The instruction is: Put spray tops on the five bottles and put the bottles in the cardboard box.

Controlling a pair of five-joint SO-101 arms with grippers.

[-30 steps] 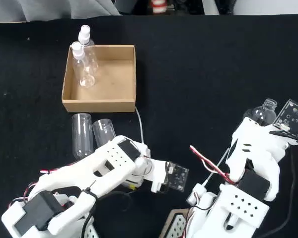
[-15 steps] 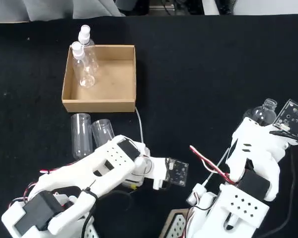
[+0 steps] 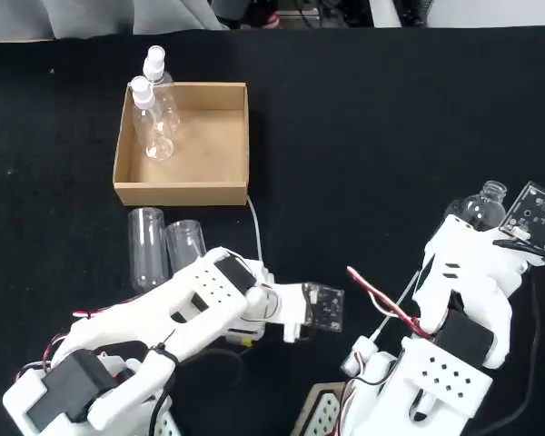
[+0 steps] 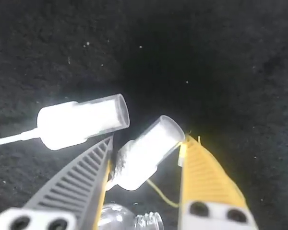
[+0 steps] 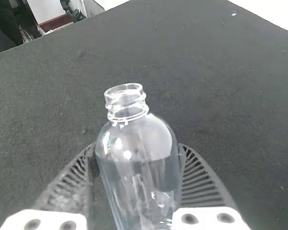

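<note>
1. We see the left gripper (image 4: 148, 140) down at the black table (image 3: 372, 136). Its jaws are open around a white spray top (image 4: 144, 155), which sits skewed between them: collar against one jaw, cap end against the tip of the other.
2. A second spray top (image 4: 81, 122) lies on the table just outside one jaw, close beside the one between the jaws. Its thin dip tube (image 4: 9, 139) trails away from the gripper.
3. A clear bottle neck (image 4: 134, 221) with no cap shows back near the base of the left jaws. We cannot tell whether it touches them.
4. The right gripper (image 5: 137, 146) is closed on an open bottle (image 5: 134, 163), one jaw on each side of the body. The threaded mouth sticks out past the fingertips with nothing on it.
5. In the high view that bottle (image 3: 481, 204) is off the table at the end of the right arm (image 3: 463, 282), well apart from the left arm (image 3: 191, 309).
6. Two loose bottles, (image 3: 147, 245) and (image 3: 186, 243), lie side by side on the table just ahead of the left arm, between it and the cardboard box (image 3: 182, 193).
7. The box sits beyond them, well apart from both grippers. Standing inside are a capped bottle (image 3: 152, 123) and another capped bottle (image 3: 159, 77) at a back corner.
</note>
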